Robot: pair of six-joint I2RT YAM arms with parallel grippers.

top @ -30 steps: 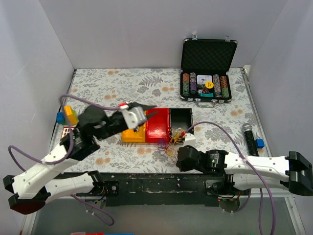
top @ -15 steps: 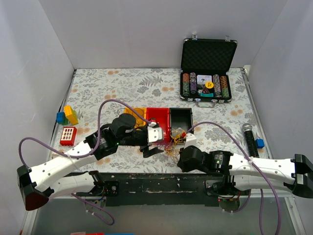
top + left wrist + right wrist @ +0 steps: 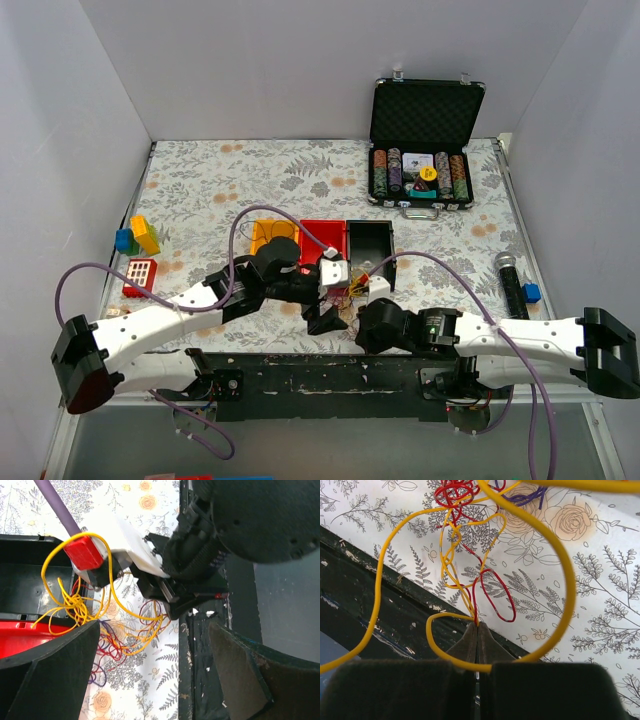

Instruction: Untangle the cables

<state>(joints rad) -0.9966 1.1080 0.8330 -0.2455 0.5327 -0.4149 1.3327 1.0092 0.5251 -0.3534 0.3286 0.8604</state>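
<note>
Cables (image 3: 348, 293): a small tangle of thin yellow, red and dark purple strands in the lower middle of the top view; it lies on the floral cloth just below the red box (image 3: 322, 245) and the black box (image 3: 370, 240), between the 2 grippers; in the left wrist view some yellow loops reach over the box edges at the left of the frame.
Right gripper (image 3: 477, 630): pressed together at the bottom centre of its own view; it pinches 1 yellow and 1 red strand at the tips; the strands run up from there to the knot at the top of the frame; a big yellow loop arcs across close to the lens.
Left gripper (image 3: 154, 627): spread wide; its 2 dark fingers (image 3: 45, 675) sit at the lower left and lower right of its view, with the tangle in the gap between them; nothing is held.
Boxes: 3 in a row at mid-frame in the top view; the yellow box (image 3: 268, 235) is at the left, the red in the middle, the black at the right.
Table (image 3: 200, 190): covered in a floral print.
Upper right of the top view: an open chip case (image 3: 427, 103) with rows of chips.
Right edge: a dark microphone (image 3: 510, 285).
Left edge: toy blocks (image 3: 140, 237) in yellow, blue and red.
</note>
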